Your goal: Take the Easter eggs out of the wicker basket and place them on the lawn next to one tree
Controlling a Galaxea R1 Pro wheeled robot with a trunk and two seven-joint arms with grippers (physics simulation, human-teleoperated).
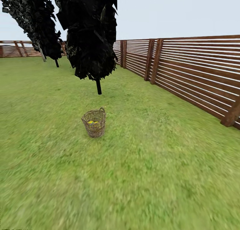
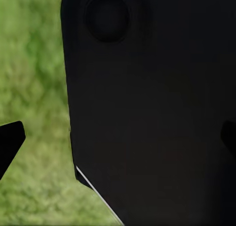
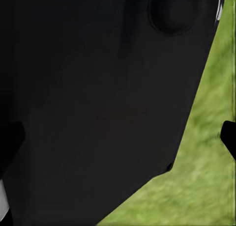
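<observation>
Mottled green lawn spread across the garden, closed off at the right and at the far end by a brown horizontal-slat wooden fence under a pale sky. Two dark narrow conifers rose from the grass farther back, the nearer one on a thin black stem.

On the grass in front of that nearer conifer stood the wicker basket, upright, with its thin loop handle arched over the rim. Inside it, yellow showed low against the weave: the Easter eggs. At that range I could not count them or make out their dots.

Each wrist view looked past a broad black panel of the robot's body to blurred grass beside it. The left gripper and the right gripper each showed dark fingertips at opposite edges of their own views, so both sets of jaws stood wide apart and held nothing.

Judging from that, the step in hand was the approach to the basket, with the arms tucked in. Doing it well would mean stopping squarely with the basket in easy reach of one arm, then coming down inside the rim clear of the handle, so the light basket did not tip or slide.
</observation>
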